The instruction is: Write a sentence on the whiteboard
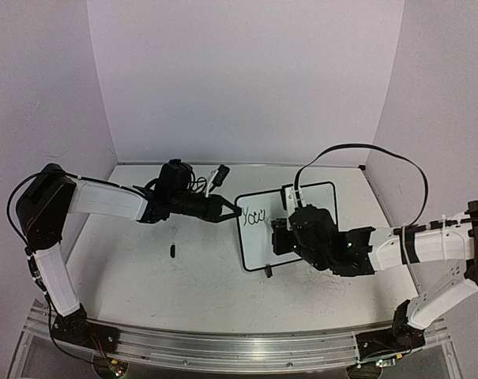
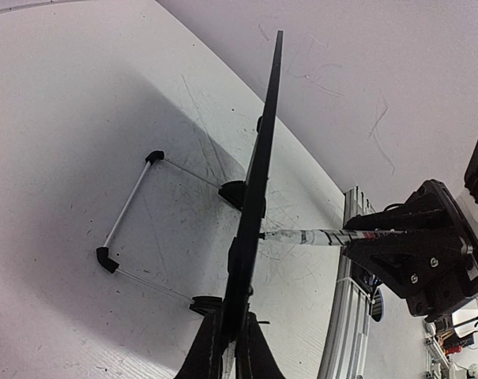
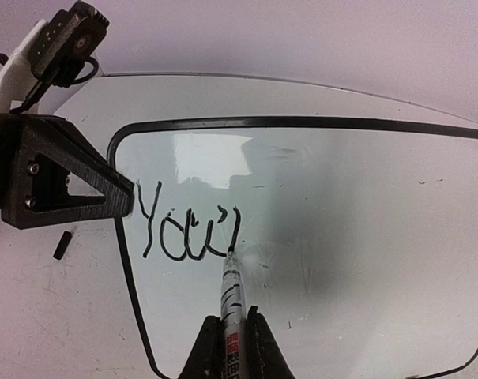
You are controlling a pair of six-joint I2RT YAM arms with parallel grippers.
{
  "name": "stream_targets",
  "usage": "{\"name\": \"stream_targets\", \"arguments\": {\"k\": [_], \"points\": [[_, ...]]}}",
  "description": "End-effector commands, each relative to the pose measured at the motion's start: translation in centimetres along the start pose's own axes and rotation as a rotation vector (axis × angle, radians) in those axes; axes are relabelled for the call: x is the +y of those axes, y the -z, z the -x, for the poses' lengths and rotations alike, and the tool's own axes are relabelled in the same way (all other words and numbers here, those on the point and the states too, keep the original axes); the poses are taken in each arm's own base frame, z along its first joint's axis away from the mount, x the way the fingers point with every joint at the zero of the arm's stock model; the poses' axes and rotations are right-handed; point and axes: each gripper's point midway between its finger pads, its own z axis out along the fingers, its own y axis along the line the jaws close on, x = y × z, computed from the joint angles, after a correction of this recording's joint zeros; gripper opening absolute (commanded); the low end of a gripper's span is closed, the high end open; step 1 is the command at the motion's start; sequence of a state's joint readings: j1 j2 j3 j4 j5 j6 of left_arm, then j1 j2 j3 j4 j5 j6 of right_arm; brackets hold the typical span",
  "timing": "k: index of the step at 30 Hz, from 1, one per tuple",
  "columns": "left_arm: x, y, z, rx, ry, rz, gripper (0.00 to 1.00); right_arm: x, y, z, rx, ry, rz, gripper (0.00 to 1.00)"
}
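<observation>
Left tool [image 1: 229,210] clamped on whiteboard [image 1: 255,243] left edge, right tool [image 3: 232,347] gripping marker [image 3: 231,288], tip touching board after "You"

White link shells, black joints on left arm [image 1: 104,201] and right arm [image 1: 432,246]. Black cable [image 1: 365,148] looped over right wrist. Left hand [image 1: 234,210] black, angular, triangular cutout, silver screws.

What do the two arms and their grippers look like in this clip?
The left arm and right arm have white shells with black joints. The left gripper and right gripper are black, with open triangular finger frames held by screws. A black cable arcs over the right arm.
</observation>
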State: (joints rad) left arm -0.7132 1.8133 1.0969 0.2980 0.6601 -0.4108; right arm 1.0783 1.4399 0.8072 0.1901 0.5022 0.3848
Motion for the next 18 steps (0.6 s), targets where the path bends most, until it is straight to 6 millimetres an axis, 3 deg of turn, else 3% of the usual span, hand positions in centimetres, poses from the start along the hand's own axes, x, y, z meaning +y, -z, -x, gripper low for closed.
{"name": "stream_targets", "arguments": {"k": [1,18], "points": [[0.1,0.6,0.6,-0.017,-0.006,0.008,0.0,-0.7,0.1,3.5,-0.088,-0.036,-0.037,0.0],[0.1,0.6,0.6,-0.014,-0.004,0.006,0.0,-1.8,0.0,4.1,-0.104,-0.05,-0.081,0.0]]}}
